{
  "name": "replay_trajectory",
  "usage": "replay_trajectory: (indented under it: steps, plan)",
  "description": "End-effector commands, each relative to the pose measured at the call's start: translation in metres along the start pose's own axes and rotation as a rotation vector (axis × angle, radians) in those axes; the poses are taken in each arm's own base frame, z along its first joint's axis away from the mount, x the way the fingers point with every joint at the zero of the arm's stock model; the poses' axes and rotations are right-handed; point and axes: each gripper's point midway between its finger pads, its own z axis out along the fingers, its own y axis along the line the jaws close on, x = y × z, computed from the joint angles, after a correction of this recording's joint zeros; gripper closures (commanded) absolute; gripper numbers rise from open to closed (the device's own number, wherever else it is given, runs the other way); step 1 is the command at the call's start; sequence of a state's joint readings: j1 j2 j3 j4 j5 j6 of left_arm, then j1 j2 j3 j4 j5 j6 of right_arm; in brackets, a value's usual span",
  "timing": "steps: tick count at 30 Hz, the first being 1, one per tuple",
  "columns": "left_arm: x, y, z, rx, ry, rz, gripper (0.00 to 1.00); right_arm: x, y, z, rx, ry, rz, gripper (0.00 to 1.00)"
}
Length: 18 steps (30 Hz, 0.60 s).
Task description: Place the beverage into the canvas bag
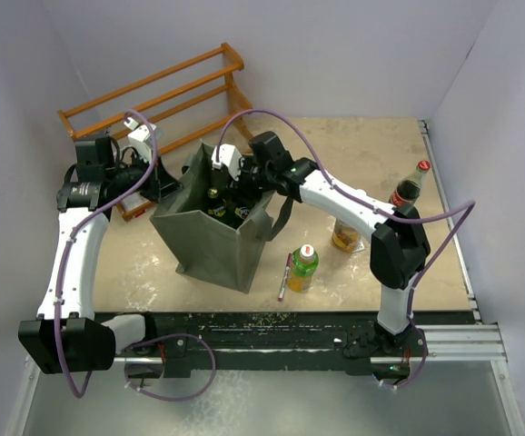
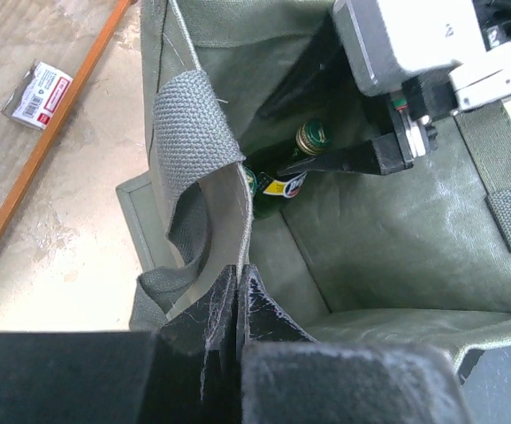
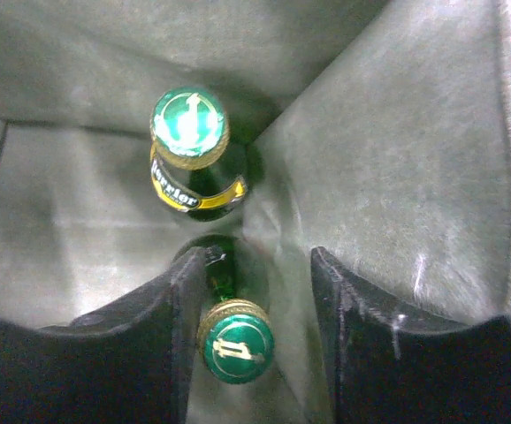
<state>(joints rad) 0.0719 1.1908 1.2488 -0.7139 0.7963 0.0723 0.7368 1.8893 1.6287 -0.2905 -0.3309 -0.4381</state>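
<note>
The dark grey-green canvas bag [image 1: 210,243] stands open in the middle of the table. Two green glass bottles with green-and-gold caps stand inside it [image 1: 217,204]. In the right wrist view one bottle [image 3: 190,132] has a yellow-banded label, and the other bottle's cap [image 3: 237,342] lies between my right gripper's [image 3: 260,261] open jaws, close to the left finger. My right gripper [image 1: 232,186] reaches down inside the bag [image 3: 397,177]. My left gripper [image 2: 238,276] is shut on the bag's left rim [image 2: 238,203], beside a loop handle [image 2: 189,124]. It also shows in the top view [image 1: 165,186].
A white-and-red-capped bottle of yellow drink [image 1: 302,267], a red-capped cola bottle [image 1: 410,188] and an amber container [image 1: 345,235] stand to the right of the bag. A pen-like stick [image 1: 283,276] lies by the bag. A wooden rack [image 1: 153,86] stands at the back left, with a small packet [image 2: 39,94] near it.
</note>
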Motion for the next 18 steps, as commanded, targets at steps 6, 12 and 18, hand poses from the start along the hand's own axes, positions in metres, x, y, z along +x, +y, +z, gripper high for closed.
replay_trajectory:
  steps: [6, 12, 18]
  plan:
    - [-0.004, 0.003, -0.003, -0.017, -0.016, 0.039, 1.0, -0.073, -0.038, -0.047, 0.13, -0.15, -0.056, 0.35]
    - [-0.007, 0.003, -0.002, -0.013, -0.018, 0.04, 1.0, -0.101, -0.033, -0.074, 0.112, -0.212, -0.057, 0.33]
    - [-0.012, 0.003, -0.002, -0.011, -0.023, 0.041, 1.0, -0.13, -0.023, -0.113, 0.096, -0.276, -0.059, 0.31]
